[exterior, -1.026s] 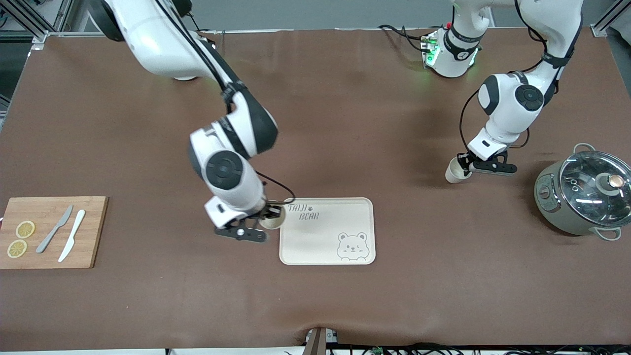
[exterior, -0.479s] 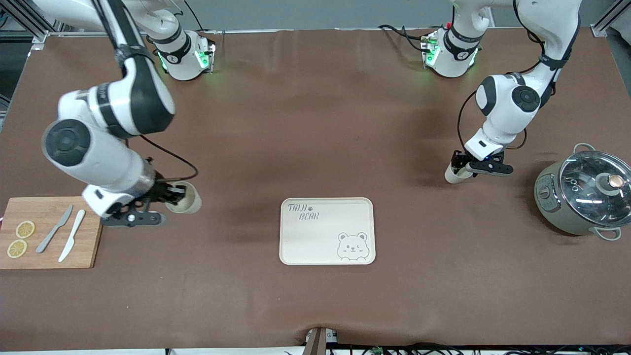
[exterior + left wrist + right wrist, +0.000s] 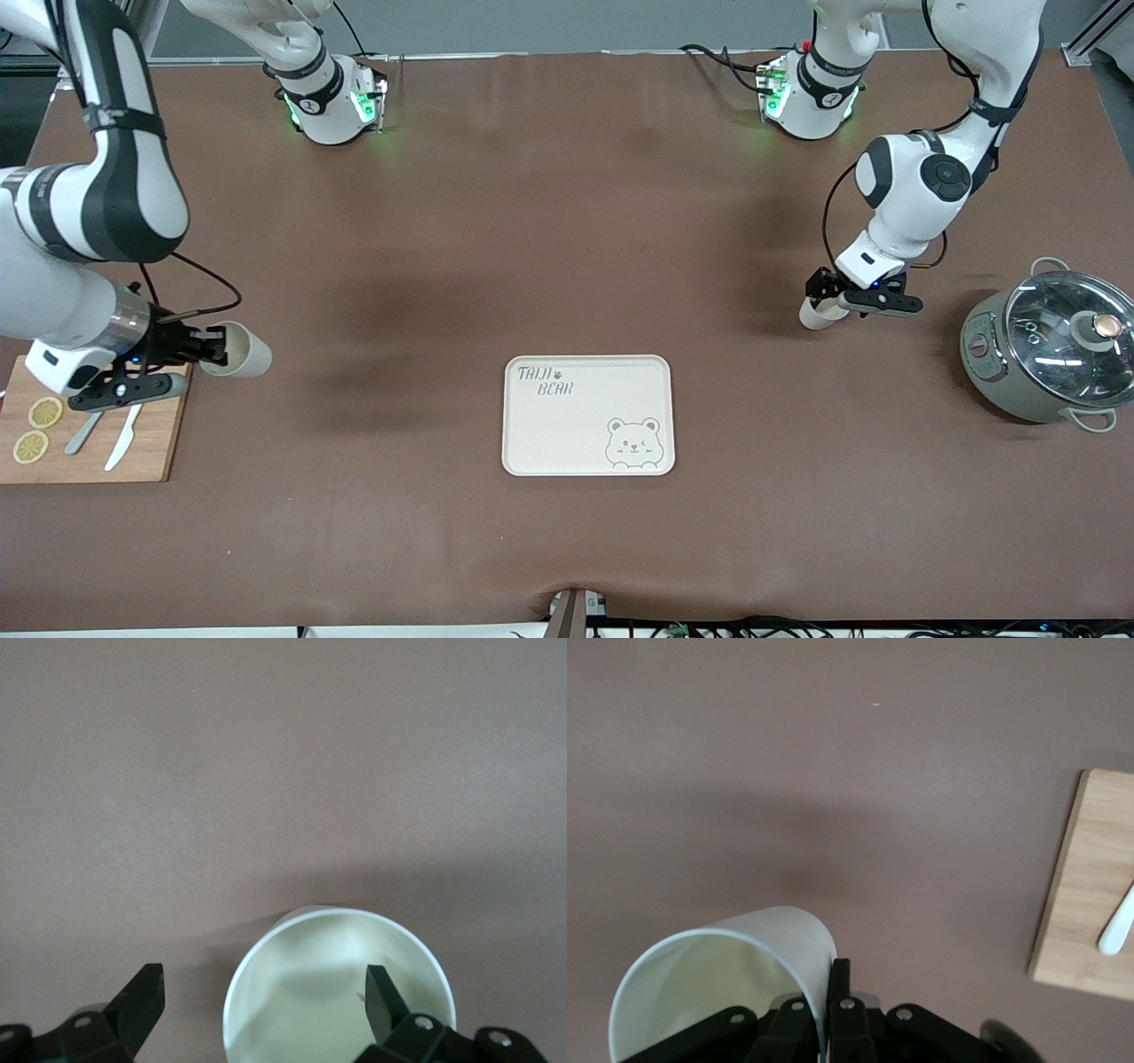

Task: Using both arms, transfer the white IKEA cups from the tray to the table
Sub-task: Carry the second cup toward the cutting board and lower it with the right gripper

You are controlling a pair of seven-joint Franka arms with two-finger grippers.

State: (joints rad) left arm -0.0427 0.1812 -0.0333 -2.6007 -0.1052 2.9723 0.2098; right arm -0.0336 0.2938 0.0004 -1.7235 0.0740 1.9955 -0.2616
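Observation:
One white IKEA cup (image 3: 813, 314) stands on the brown table toward the left arm's end, farther from the front camera than the bear tray. My left gripper (image 3: 824, 299) is right over it, open. In the left wrist view, one finger (image 3: 385, 997) is inside this cup's (image 3: 337, 1001) rim and the other finger (image 3: 142, 1003) stands wide outside it. My right gripper (image 3: 205, 354) is shut on the wall of the second white cup (image 3: 241, 352). It holds that cup tilted over the table beside the cutting board. The right wrist view shows the pinched rim of this cup (image 3: 718, 988).
A cream bear tray (image 3: 588, 415) lies mid-table with nothing on it. A wooden cutting board (image 3: 151, 443) with two knives and lemon slices lies at the right arm's end; its corner (image 3: 1090, 886) also shows at the wrist. A grey-green pot with a glass lid (image 3: 1045, 350) stands at the left arm's end.
The right arm swung its held cup away from the tray's edge to beside the cutting board. The left gripper opened around its cup, which stayed in place.

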